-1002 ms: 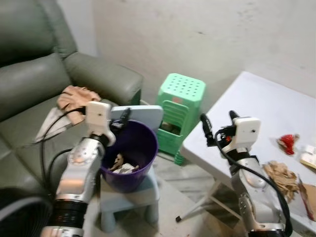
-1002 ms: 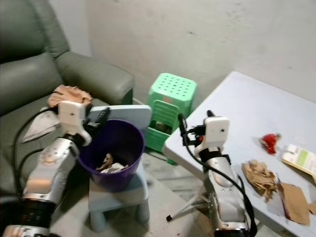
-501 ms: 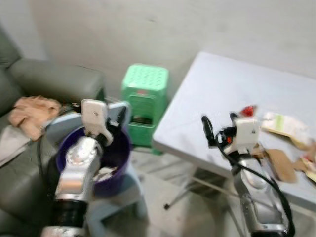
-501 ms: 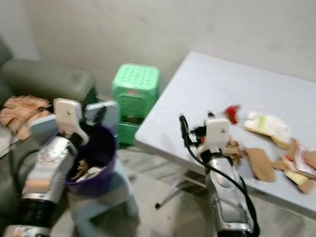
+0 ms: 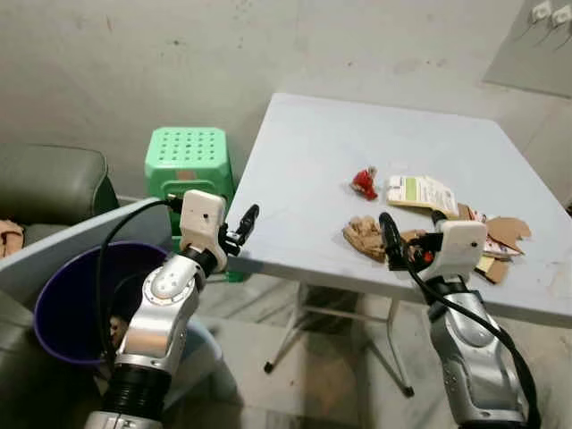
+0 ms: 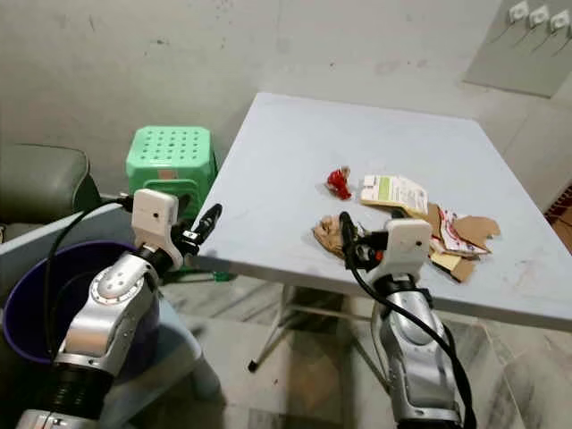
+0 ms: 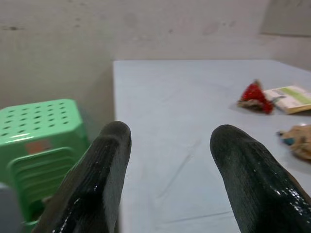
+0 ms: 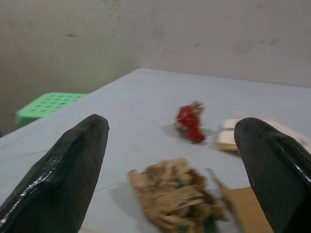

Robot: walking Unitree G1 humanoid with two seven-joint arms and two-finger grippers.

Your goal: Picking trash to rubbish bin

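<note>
1. Now, your right gripper (image 8: 170,179) has its fingers spread wide with nothing between them; it hovers just short of the brown crumpled paper (image 5: 364,235), not yet lined up to close on it.
2. Your left gripper (image 7: 167,170) is likewise parted and empty; it waits at the white table (image 5: 304,161) corner, kept free beside the bin.
3. Further trash lies beyond: a red wrapper (image 5: 364,182), a green-labelled packet (image 5: 422,190), cardboard scraps (image 5: 500,232).
4. Your purple rubbish bin (image 5: 67,299) sits low at your left, near the green stool (image 5: 186,161); expect a carry across.
</note>
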